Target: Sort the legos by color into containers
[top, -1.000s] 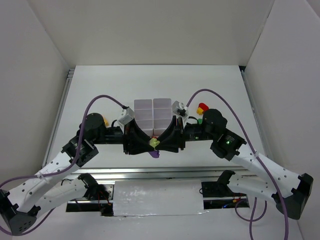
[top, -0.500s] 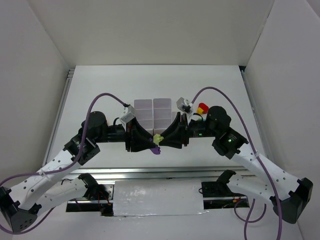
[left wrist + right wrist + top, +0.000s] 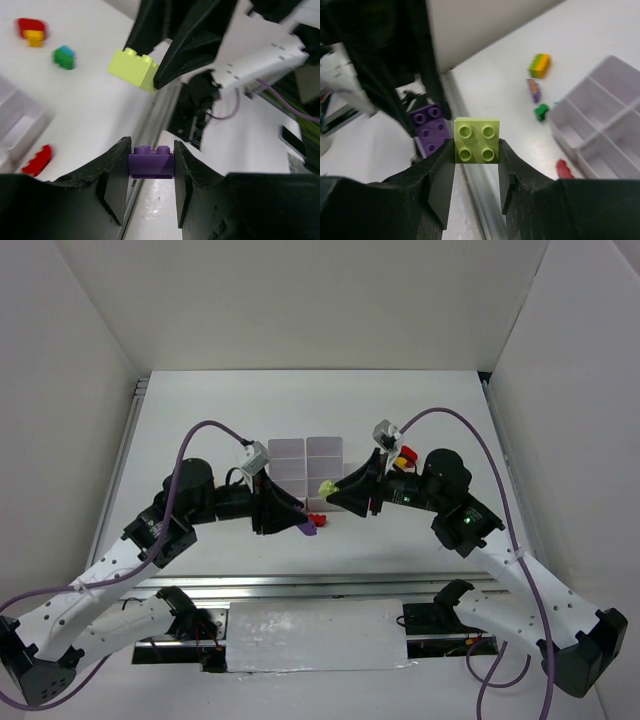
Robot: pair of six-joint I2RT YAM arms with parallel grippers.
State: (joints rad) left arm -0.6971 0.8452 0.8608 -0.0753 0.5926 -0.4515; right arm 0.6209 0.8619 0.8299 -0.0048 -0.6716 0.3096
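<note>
Left tool (image 3: 151, 172) grips a purple brick (image 3: 151, 162), right tool (image 3: 476, 150) a lime brick (image 3: 477, 139); so close, they could collide.

1. No text, label, brand, number or sign can be read in any view.
2. The studs on the lime-green plastic brick (image 3: 477, 140) and the purple plastic brick (image 3: 151, 161) are too blurred to show any lettering.
</note>
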